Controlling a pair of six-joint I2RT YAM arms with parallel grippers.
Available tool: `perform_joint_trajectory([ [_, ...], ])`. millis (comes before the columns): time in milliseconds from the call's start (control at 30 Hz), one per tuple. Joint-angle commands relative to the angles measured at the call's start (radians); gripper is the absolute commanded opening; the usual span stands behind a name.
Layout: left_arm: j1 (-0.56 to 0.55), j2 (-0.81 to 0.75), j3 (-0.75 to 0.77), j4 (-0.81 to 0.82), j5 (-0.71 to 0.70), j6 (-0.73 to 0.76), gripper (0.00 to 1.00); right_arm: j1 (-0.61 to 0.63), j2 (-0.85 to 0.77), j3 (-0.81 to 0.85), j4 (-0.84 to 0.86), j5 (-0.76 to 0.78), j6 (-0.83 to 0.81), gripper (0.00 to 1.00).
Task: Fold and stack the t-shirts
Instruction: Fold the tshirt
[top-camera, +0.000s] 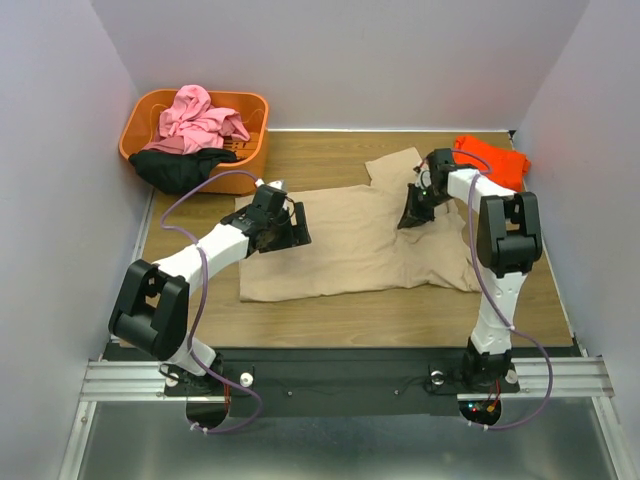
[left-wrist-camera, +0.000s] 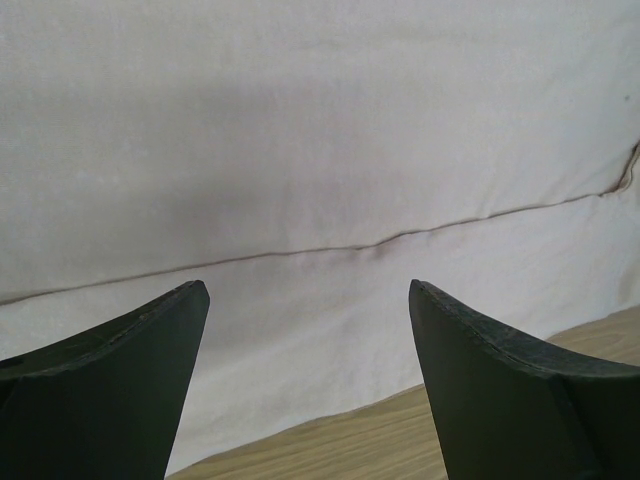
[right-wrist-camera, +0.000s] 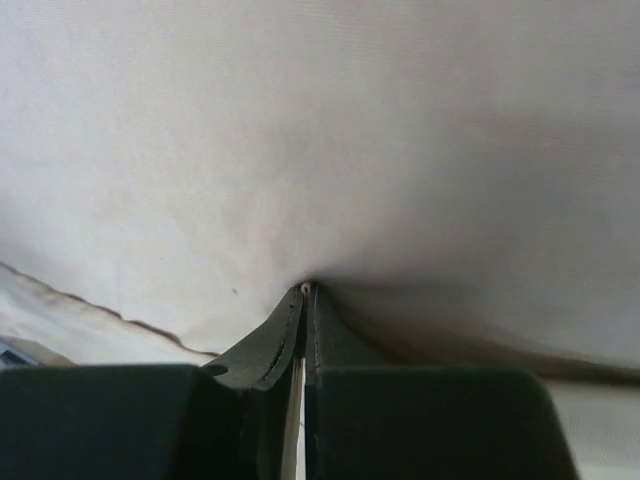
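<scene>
At worktop (top-camera: 400, 315) ctr: spread t-shirt (top-camera: 350, 245), flat. Far-left corner: basket (top-camera: 262, 105), w/ heaped t-shirt (top-camera: 200, 118) inside, draped t-shirt (top-camera: 180, 168) over near rim. Far right: folded t-shirt (top-camera: 492, 158).

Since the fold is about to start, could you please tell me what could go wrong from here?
The right gripper has only a small pinch of the tan shirt; it may slip out when lifted.
The left gripper is open over the shirt's edge, holding nothing; a one-sided pull could drag and bunch the cloth.
The orange shirt lies close to the right arm; a wide swing might knock it.
</scene>
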Motion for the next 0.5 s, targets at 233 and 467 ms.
perform_joint_trajectory([
  [233,-0.007,-0.043,-0.021,-0.001,-0.011,-0.012,0.93,0.026,-0.022,0.118,-0.025,0.018,-0.014,0.54],
  [467,-0.007,-0.024,-0.026,-0.020,-0.035,-0.012,0.93,-0.008,-0.182,0.120,-0.029,0.170,0.041,0.71],
])
